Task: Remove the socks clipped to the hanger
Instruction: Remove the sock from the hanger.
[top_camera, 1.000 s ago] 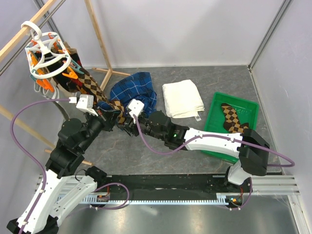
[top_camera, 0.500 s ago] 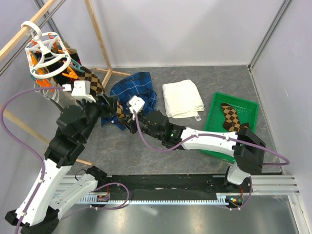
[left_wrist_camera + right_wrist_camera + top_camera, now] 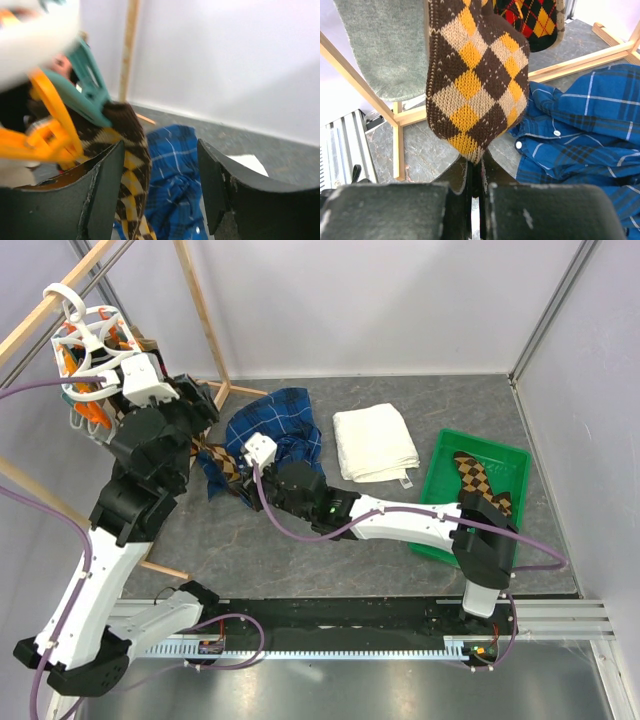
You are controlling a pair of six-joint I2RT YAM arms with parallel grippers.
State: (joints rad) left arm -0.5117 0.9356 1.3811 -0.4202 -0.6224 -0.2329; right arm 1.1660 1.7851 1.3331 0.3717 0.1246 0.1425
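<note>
Right wrist view, nearest first: your right gripper (image 3: 472,172) is pinched tight on the toe tip of the brown-and-yellow argyle sock (image 3: 475,80), with only knit between the jaws. Judge the sock light, soft and stretchy. It will likely lengthen before its clip lets go, so the toe hold suits a steady pull, not a jerk. Its long axis runs from that toe up and away to the cuff. Beyond it hang a grey sock (image 3: 390,45) and a red-and-black argyle sock (image 3: 532,22); the blue plaid shirt (image 3: 585,130) lies on the floor at right. Left wrist view: your left gripper (image 3: 160,185) stands wide and empty, close by the teal clip (image 3: 90,85) biting the cuff, with an orange clip (image 3: 50,135) beside it. Farthest, in the top view, the hanger (image 3: 90,345) hooks over the wooden pole (image 3: 40,315) at back left.
</note>
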